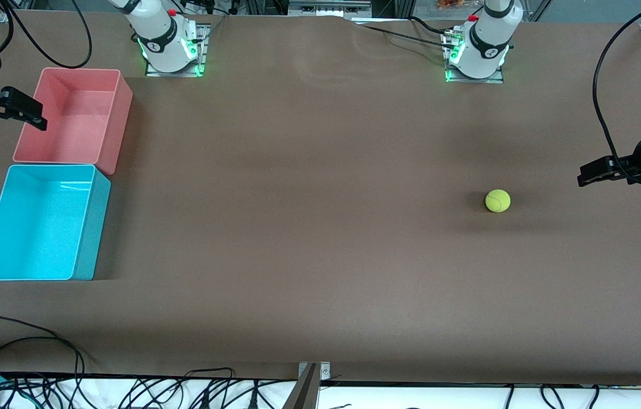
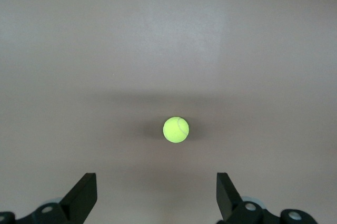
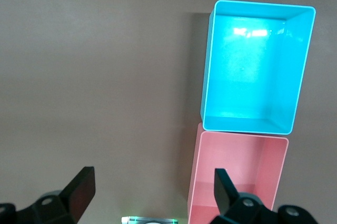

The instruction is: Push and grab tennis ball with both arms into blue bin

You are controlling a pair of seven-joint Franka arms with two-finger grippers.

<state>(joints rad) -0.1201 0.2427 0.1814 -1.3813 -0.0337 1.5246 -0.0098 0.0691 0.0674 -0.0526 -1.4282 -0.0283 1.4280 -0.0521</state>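
Note:
The tennis ball (image 1: 498,200) lies on the brown table toward the left arm's end. In the left wrist view the ball (image 2: 176,129) sits ahead of my left gripper (image 2: 156,197), apart from it. My left gripper (image 1: 587,173) is open and empty, held in the air at the left arm's end of the table. The blue bin (image 1: 42,221) stands empty at the right arm's end. My right gripper (image 1: 36,116) is open and empty, up over the pink bin's outer edge. In the right wrist view the blue bin (image 3: 255,60) shows ahead of my right gripper (image 3: 152,190).
A pink-red bin (image 1: 73,116) stands empty against the blue bin, farther from the front camera; it also shows in the right wrist view (image 3: 237,176). Cables hang along the table's near edge (image 1: 127,386). The arm bases (image 1: 170,48) stand at the table's far edge.

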